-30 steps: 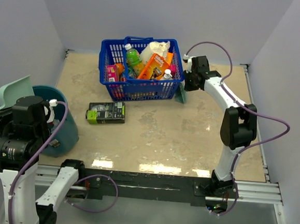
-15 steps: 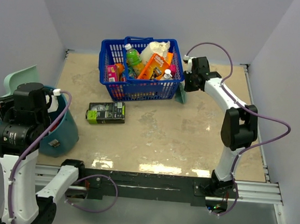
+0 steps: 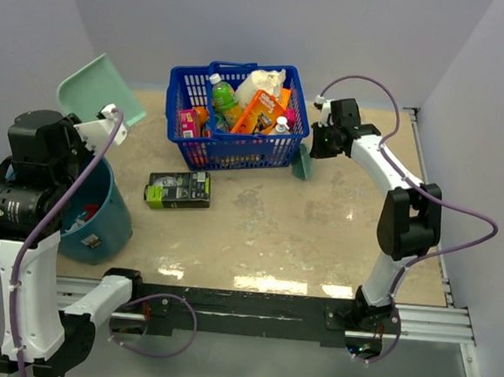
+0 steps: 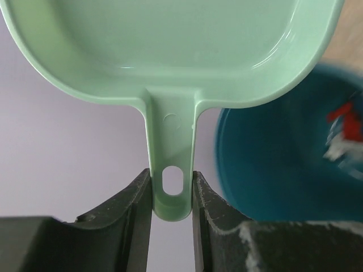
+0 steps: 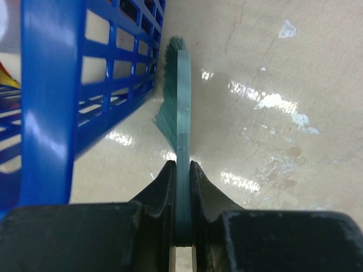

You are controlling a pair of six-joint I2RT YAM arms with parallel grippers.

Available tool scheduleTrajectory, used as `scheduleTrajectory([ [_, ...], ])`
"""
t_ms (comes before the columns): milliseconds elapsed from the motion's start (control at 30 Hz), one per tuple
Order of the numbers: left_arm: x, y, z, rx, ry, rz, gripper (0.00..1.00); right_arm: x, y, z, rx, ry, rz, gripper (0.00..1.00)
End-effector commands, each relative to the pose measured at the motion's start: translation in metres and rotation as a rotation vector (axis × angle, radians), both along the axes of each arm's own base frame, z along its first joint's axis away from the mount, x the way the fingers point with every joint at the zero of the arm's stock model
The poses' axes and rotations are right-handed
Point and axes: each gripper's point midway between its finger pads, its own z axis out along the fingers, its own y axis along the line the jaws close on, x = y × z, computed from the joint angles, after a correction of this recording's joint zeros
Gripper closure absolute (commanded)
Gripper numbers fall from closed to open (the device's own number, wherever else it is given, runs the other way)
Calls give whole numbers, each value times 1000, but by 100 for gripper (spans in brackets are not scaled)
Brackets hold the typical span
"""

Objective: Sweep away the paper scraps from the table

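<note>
Beige surface point(image 3: 318, 237) between lilac walls point(image 3: 274, 24); left hand point(image 4: 172, 187) grips dustpan point(image 4: 170, 51), right hand point(image 5: 182, 175) brush point(image 5: 182, 113); blurred paper scraps point(image 4: 346, 122) apparently in bucket point(image 4: 272, 170).

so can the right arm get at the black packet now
Likely only to nudge the packet: the path past the basket looks free, but its jaws are shut on the brush.
</note>
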Motion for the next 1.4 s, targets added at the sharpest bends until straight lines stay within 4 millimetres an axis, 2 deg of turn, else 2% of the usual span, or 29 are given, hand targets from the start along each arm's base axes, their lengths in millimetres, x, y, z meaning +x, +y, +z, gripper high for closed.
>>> scheduleTrajectory([
  [0, 58, -80, 15, -338, -170, -374, 100, -40, -21, -12, 27, 151, -58, 100],
  [67, 77, -103, 12, -427, -147, -464, 100, -40, -31, -1, 41, 130, -87, 100],
  [100, 83, -114, 11, -465, -128, -512, 100, -41, -33, 2, 47, 125, -93, 100],
  [133, 86, -135, 7, -533, -89, -606, 100, -43, -36, 11, 57, 110, -104, 100],
  [200, 102, -157, 4, -627, -36, -682, 100, -43, -46, 21, 68, 90, -127, 100],
  [233, 104, -173, 0, -705, 2, -730, 100, -43, -54, 26, 70, 77, -144, 100],
  [267, 114, -191, -13, -741, 65, -760, 100, -44, -58, 37, 72, 48, -155, 100],
  [300, 116, -207, -23, -756, 117, -781, 100, -44, -62, 45, 73, 30, -166, 100],
  [333, 114, -218, -39, -733, 186, -786, 100, -44, -72, 51, 70, 15, -192, 100],
  [367, 108, -249, -62, -730, 299, -854, 100, -45, -78, 64, 72, -18, -206, 100],
  [433, 100, -275, -84, -712, 384, -904, 100, -48, -95, 75, 62, -39, -248, 100],
  [467, 88, -300, -105, -694, 470, -962, 100, -51, -101, 84, 61, -59, -258, 100],
  [500, 83, -310, -114, -675, 502, -990, 100, -53, -106, 87, 55, -64, -267, 100],
  [533, 74, -330, -121, -640, 531, -1066, 100, -56, -115, 90, 41, -70, -276, 100],
  [567, 69, -337, -142, -617, 588, -1077, 100, -58, -117, 91, 28, -74, -274, 100],
  [633, 59, -356, -157, -559, 628, -1150, 100, -62, -139, 98, -4, -106, -298, 100],
  [667, 57, -359, -176, -541, 679, -1147, 100, -64, -145, 99, -19, -111, -313, 100],
  [800, 57, -370, -222, -492, 784, -1138, 100, -71, -158, 109, -151, -158, -189, 100],
  [867, 57, -368, -252, -492, 857, -1070, 100, -73, -162, 113, -231, -181, -85, 100],
  [967, 55, -364, -283, -494, 933, -995, 100, -67, -172, 128, -332, -267, -26, 100],
  [1000, 56, -365, -288, -497, 936, -987, 100, -67, -179, 130, -397, -281, -4, 100],
  [1167, 60, -356, -315, -478, 934, -903, 100, -55, -190, 137, -548, -376, 94, 100],
  [1200, 65, -354, -317, -459, 918, -892, 100, -55, -191, 130, -591, -374, 143, 100],
  [1267, 64, -348, -326, -436, 922, -871, 100, -47, -197, 133, -667, -424, 157, 100],
  [1300, 66, -346, -328, -425, 918, -864, 100, -47, -198, 122, -715, -416, 205, 100],
  [1367, 65, -343, -335, -415, 930, -851, 100, -39, -196, 125, -779, -466, 232, 100],
])
